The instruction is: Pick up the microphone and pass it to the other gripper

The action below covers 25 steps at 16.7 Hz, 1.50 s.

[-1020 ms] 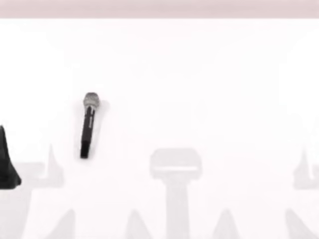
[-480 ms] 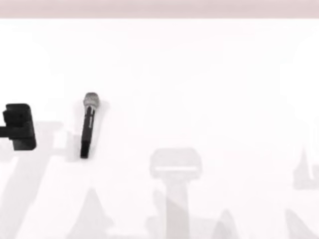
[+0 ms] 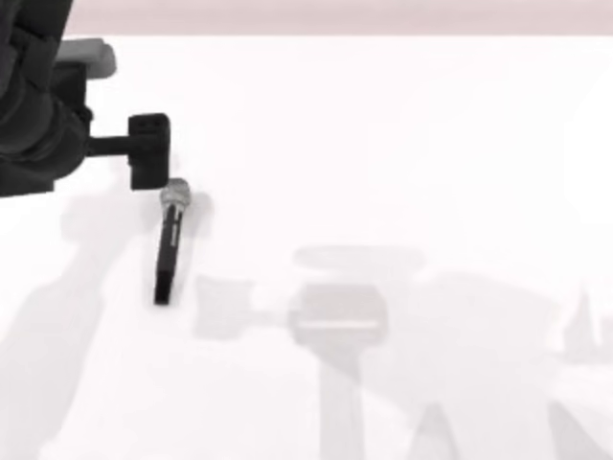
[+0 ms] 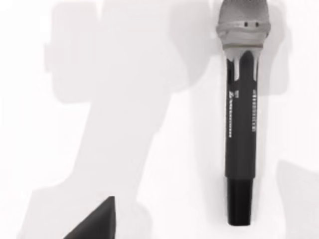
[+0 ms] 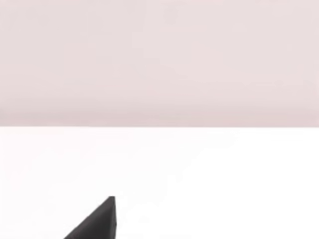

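- The tabletop [image 3: 402,144] is plain white, with a pale pinkish band of wall along its far edge and soft grey shadows of the arms across its near half.
- At the far left corner, the left arm [image 3: 38,105] now fills the top view, where half a second ago only a small dark block showed at the left edge, lower down. It has swung in over the table.
- A black block on the left arm's front end [image 3: 149,149] now sits just above the mic's grey head in the top view, close to it but not on it. A second ago it was well apart from the mic.
- I cannot tell whether the left gripper is open or closed: the left wrist view shows only one dark fingertip [image 4: 99,224], beside the mic, not around it.
- The mic [image 3: 170,241] lies flat near the left edge, head toward the far edge, handle toward the near edge, slightly tilted. It has not moved across the three top views; the left wrist view shows all but the top of its head, untouched.
- So the approach looks nearly done; I judge that the descent and grasp are still ahead, and the handover after that.
- The right arm is out of the top view; its wrist view shows only a fingertip [image 5: 97,221] over bare tabletop, so its state cannot be told either.
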{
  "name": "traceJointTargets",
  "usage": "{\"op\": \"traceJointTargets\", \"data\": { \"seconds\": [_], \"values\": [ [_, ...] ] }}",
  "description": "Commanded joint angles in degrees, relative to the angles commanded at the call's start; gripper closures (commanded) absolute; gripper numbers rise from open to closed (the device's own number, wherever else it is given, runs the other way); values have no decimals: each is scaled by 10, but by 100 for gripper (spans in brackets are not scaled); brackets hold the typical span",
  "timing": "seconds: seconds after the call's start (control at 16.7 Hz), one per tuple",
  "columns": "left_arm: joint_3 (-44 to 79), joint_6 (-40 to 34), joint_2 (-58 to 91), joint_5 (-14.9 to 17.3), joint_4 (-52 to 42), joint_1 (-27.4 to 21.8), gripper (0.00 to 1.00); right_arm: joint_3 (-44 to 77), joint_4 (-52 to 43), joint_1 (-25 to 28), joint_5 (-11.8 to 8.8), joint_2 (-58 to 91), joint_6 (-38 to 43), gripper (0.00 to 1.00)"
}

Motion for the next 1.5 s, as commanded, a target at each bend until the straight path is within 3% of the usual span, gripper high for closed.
{"op": "traceJointTargets", "data": {
  "seconds": [0.36, 0.84, 1.5],
  "values": [
    [145, -28, 198, -3, -113, -32, 0, 0, 0, 0, 0, 0, 0, 0],
    [160, -31, 224, -4, -129, -33, 0, 0, 0, 0, 0, 0, 0, 0],
    [69, -30, 325, -3, 61, -35, 0, 0, 0, 0, 0, 0, 0, 0]
  ]
}}
